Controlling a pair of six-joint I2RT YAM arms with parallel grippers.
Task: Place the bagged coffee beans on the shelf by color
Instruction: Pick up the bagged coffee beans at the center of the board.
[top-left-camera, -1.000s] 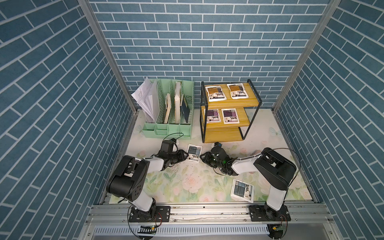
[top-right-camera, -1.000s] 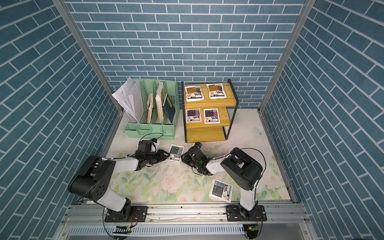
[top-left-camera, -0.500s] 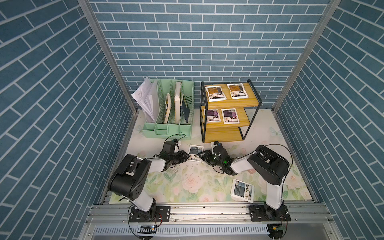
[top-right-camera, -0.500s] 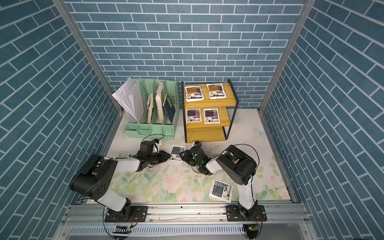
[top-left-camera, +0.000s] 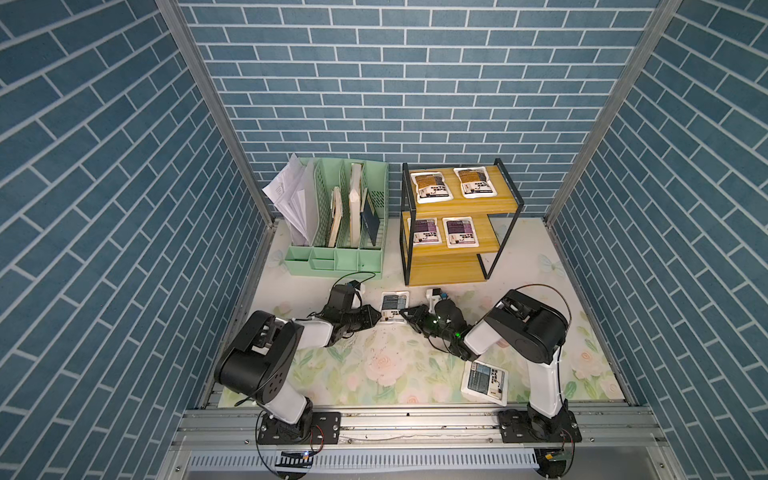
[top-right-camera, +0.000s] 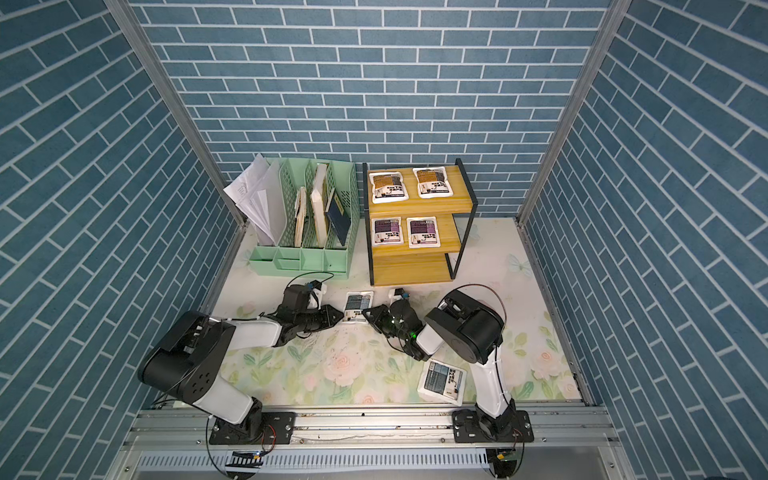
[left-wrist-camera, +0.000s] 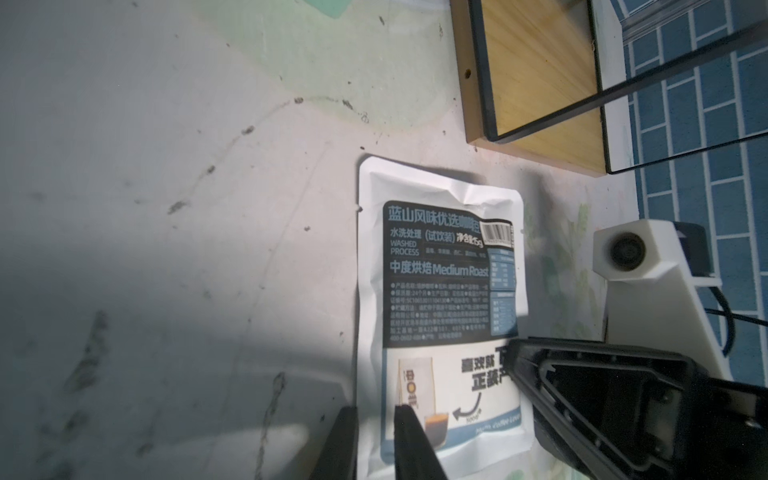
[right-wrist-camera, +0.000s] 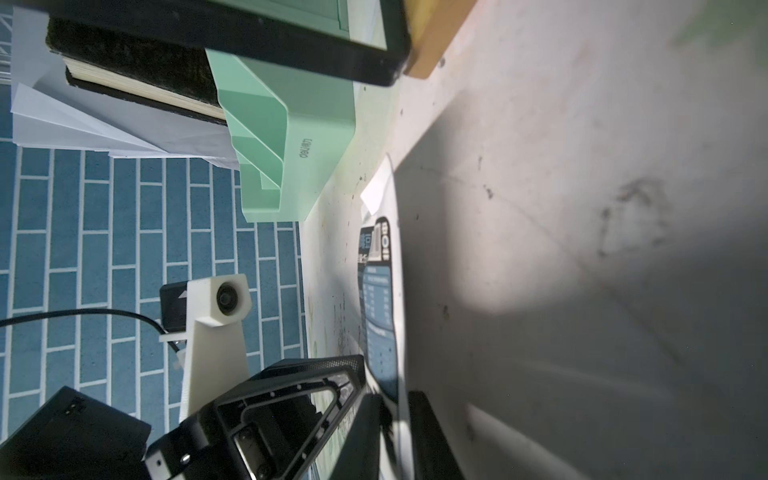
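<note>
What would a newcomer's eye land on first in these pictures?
The left end effector and right end effector pinch one grey-blue pouch on the mat. Behind, the shelf holds orange-brown pouches on top, purple pouches below. A second grey-blue pouch lies near the right arm's base.

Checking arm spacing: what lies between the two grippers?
A grey-blue coffee pouch lies between the left gripper and the right gripper, each reaching one side of it; both top views show it.

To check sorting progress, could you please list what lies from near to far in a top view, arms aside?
Nearest grey-blue pouch → second grey-blue pouch → shelf's bare bottom tier → purple pouches → orange-brown pouches.
</note>
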